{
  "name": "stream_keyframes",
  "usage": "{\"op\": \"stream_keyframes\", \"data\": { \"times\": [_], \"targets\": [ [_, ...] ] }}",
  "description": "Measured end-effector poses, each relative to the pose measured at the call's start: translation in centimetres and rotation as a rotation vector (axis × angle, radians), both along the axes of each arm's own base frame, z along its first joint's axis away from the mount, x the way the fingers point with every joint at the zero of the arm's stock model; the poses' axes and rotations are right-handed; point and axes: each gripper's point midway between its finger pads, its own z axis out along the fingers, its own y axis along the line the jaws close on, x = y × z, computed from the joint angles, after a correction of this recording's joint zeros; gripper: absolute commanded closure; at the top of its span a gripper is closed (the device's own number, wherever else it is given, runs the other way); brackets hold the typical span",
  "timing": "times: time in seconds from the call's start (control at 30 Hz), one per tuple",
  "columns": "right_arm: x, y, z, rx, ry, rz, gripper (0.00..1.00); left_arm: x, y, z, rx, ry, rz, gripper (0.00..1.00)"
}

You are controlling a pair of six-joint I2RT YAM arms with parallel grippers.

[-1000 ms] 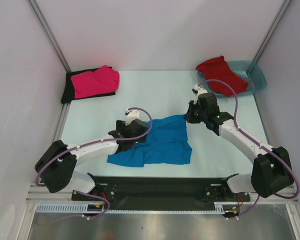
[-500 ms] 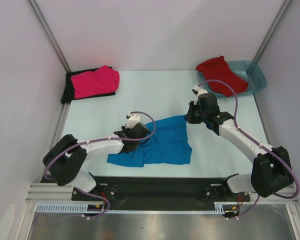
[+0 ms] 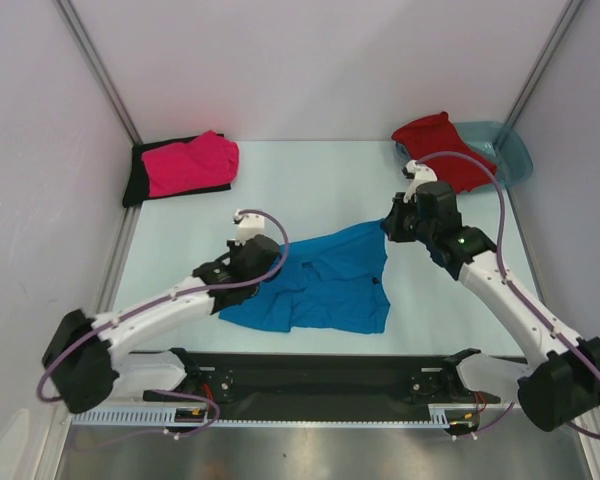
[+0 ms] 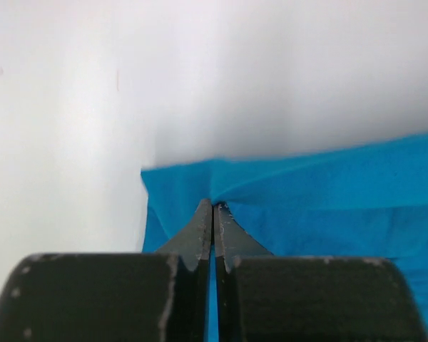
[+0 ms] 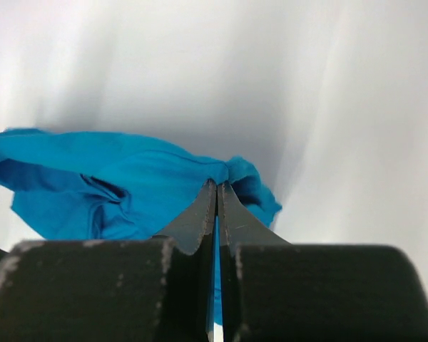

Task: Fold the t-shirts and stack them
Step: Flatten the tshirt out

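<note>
The bright blue t-shirt (image 3: pixel 325 285) lies crumpled in the middle of the table, stretched between both arms. My left gripper (image 3: pixel 263 262) is shut on its left edge, cloth (image 4: pixel 307 192) pinched between the closed fingertips. My right gripper (image 3: pixel 388 232) is shut on its upper right corner, where the blue cloth (image 5: pixel 128 182) bunches at the tips and lifts off the table. A hot pink t-shirt (image 3: pixel 190 163) lies on a black t-shirt (image 3: pixel 137 180) at the back left. The red t-shirt (image 3: pixel 442 148) drapes over the tub at the back right.
A translucent teal plastic tub (image 3: pixel 508 150) sits in the back right corner under the red shirt. White walls close in the table on three sides. A black bar (image 3: pixel 310 375) runs along the near edge between the arm bases.
The left gripper closed on the blue shirt's left edge. Both arms moved away from the near edge and lifted, pulling the shirt wider; its right corner rose with the right gripper.
</note>
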Motion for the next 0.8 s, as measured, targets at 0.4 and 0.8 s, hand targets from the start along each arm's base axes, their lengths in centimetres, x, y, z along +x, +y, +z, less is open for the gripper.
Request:
{"op": "stream_keyframes", "data": {
  "times": [0.4,0.8],
  "targets": [
    [-3.5,-2.2,6.9,0.038,-0.142,-0.031,1.00,-1.6,0.8,12.4,-0.234,-0.202,-0.053,1.00],
    [-7.5,-4.6,12.7,0.068,-0.255,-0.066,1.00,-3.9,0.0,19.2,-0.345,-0.228,-0.200,1.00]
  ]
}}
